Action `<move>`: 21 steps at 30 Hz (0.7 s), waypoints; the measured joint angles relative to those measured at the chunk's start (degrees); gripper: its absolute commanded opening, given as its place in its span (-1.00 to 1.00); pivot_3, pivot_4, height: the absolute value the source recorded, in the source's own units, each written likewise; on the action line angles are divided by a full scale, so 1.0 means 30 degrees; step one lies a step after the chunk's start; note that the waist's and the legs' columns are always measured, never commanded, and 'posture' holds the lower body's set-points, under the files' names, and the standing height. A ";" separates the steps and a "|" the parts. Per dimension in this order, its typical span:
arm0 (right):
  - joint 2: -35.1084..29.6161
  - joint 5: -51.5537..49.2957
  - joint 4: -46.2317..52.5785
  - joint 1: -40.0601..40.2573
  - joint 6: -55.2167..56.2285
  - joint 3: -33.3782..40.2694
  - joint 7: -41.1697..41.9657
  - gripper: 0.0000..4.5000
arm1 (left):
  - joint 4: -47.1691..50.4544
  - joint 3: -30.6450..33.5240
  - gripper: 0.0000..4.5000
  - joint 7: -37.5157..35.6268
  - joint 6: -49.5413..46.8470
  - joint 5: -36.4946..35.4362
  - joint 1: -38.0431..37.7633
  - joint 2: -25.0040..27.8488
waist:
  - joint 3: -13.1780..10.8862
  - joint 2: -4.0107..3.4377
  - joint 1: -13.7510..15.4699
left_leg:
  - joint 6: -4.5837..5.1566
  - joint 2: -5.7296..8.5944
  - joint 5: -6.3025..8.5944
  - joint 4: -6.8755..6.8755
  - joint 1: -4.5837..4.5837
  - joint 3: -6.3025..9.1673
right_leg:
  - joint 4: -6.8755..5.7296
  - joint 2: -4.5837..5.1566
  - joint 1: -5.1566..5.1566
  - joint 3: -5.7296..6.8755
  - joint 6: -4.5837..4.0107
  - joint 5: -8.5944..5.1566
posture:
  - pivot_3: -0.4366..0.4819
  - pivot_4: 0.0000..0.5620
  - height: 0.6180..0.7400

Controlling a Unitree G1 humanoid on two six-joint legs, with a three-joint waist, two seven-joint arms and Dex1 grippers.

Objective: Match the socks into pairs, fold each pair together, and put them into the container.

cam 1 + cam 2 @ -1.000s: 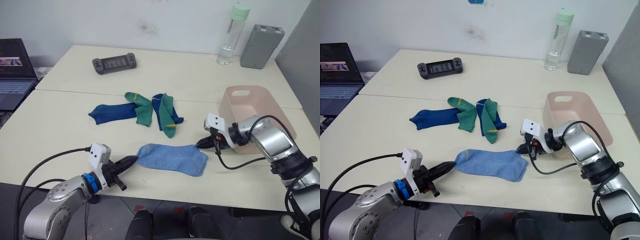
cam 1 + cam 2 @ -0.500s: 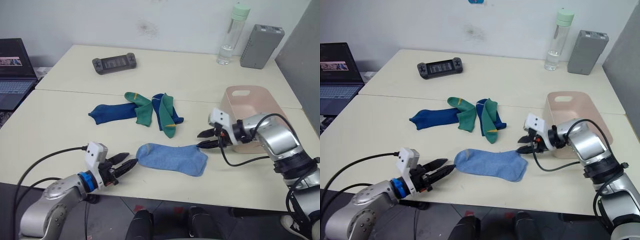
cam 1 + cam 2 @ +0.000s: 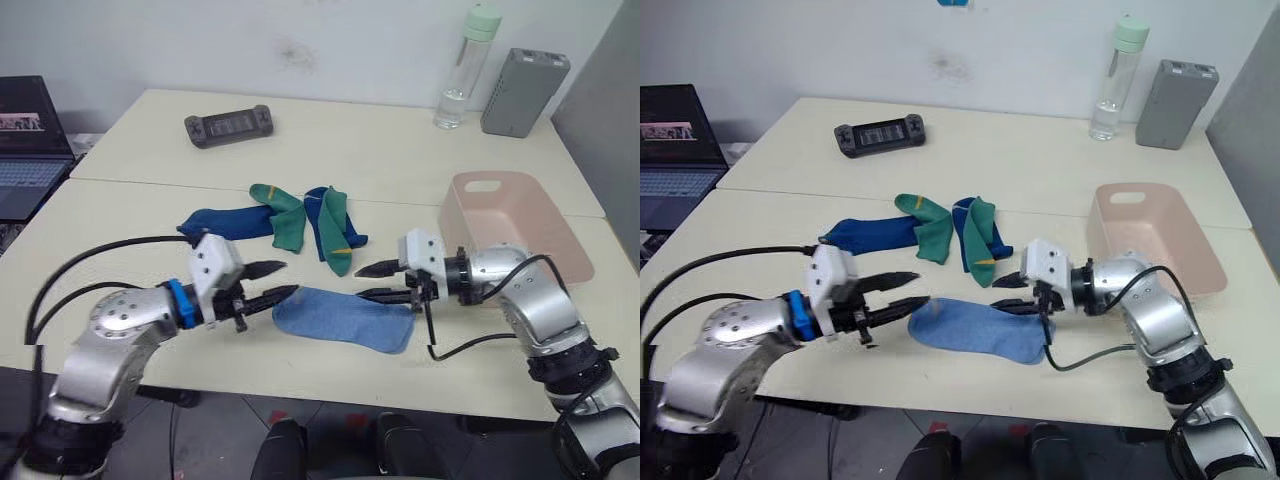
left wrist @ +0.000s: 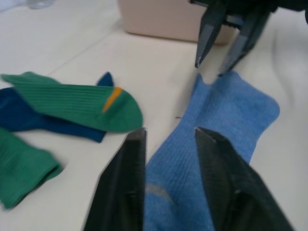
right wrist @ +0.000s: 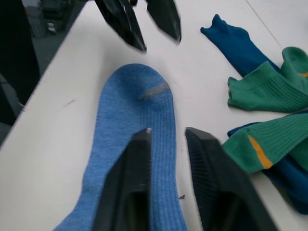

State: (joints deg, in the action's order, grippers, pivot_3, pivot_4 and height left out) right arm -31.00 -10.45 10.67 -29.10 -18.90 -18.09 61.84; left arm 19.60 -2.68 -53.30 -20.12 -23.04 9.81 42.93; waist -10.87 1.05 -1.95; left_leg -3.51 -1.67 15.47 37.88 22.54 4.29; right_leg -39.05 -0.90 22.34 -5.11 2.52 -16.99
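A light blue sock (image 3: 345,318) lies flat near the table's front edge. My left gripper (image 3: 290,278) hovers open just above its left end, and my right gripper (image 3: 360,282) hovers open above its middle, tips facing the left one. Neither holds anything. Behind them lie two green socks (image 3: 286,217) (image 3: 338,238) with yellow marks, overlapping two dark blue socks (image 3: 222,223) (image 3: 322,215). The pale pink container (image 3: 520,215) stands at the right, with nothing showing inside. In the left wrist view the black fingers (image 4: 124,192) frame the light blue sock (image 4: 211,139).
At the back of the table are a dark game controller (image 3: 228,127), a water bottle with a green cap (image 3: 462,75) and a grey ribbed box (image 3: 523,90). A laptop (image 3: 25,140) sits off the table's left side. A seam runs across the tabletop behind the socks.
Both grippers, shut at the sock's ends a second ago, have opened, let go, risen and moved inward toward each other. The light blue sock lies where it was.
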 measured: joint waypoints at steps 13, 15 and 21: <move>-0.1252 0.1952 -0.1728 0.2416 0.1423 -0.1160 -0.0279 -1.00 | -0.3948 -0.2139 -0.99 -0.0418 0.1615 0.3079 0.0336 -0.0573 | 0.0001 0.0000 0.0030 | 0.0005 0.0006 0.0002 0.0006 0.0002 0.0008 | -0.0002 0.0007 -0.0011 0.0004 0.0000 -0.0001 | -0.05 -0.47 1.00; -0.1591 0.1912 -0.1570 0.2664 0.1527 -0.1011 -0.0212 -1.00 | -0.3948 -0.1963 -0.99 -0.0458 0.1552 0.3046 0.0159 -0.0540 | 0.0001 0.0000 0.0030 | 0.0005 0.0007 0.0002 0.0008 -0.0002 0.0008 | -0.0003 0.0008 -0.0016 0.0001 0.0000 0.0000 | -0.05 -0.47 1.00; -0.3331 0.1071 -0.1014 0.3466 0.1298 0.0366 0.0567 -1.00 | -0.3463 -0.0564 -0.99 -0.0825 0.1086 0.1984 -0.0693 -0.0396 | 0.0000 0.0001 0.0069 | 0.0005 0.0011 0.0002 0.0021 0.0003 0.0016 | 0.0002 0.0022 -0.0026 0.0011 0.0001 -0.0001 | -0.05 -0.47 1.00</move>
State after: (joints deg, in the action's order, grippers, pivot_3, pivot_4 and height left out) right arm -41.00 -7.24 7.62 -18.70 -15.00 -17.00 63.54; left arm 9.21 -4.37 -55.77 -16.86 -17.08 7.73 41.74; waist -10.87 1.05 -1.75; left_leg -3.49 -1.64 15.48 37.95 22.55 4.34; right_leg -39.04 -0.83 22.26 -5.08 2.53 -16.99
